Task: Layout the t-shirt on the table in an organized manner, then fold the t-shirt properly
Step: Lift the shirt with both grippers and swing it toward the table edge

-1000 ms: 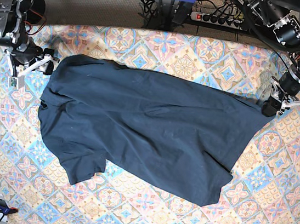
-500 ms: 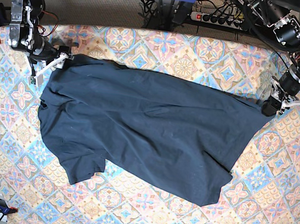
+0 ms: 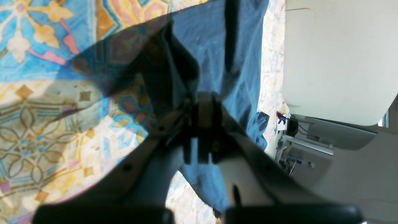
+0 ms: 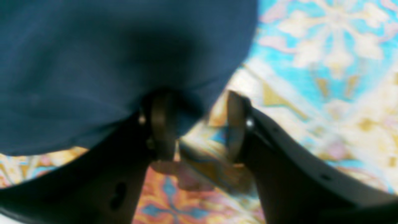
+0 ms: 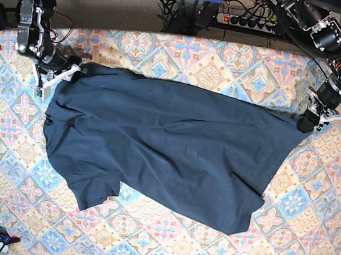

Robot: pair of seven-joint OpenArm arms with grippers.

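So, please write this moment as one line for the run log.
shirt: spread on table | left fingers: shut on shirt | right fingers: open at shirt edge

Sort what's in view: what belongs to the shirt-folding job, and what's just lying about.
Job:
- t-shirt
- table
- left gripper, shut on the t-shirt's corner
- right gripper, at the opposite edge

Lying about:
- power strip behind the table
- clamp

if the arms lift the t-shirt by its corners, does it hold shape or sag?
Probably sags: the t-shirt lies wrinkled, and it creases toward the left gripper shut on its corner. It likely drags rather than slides on the table cloth. The open right gripper straddles only a thin edge.
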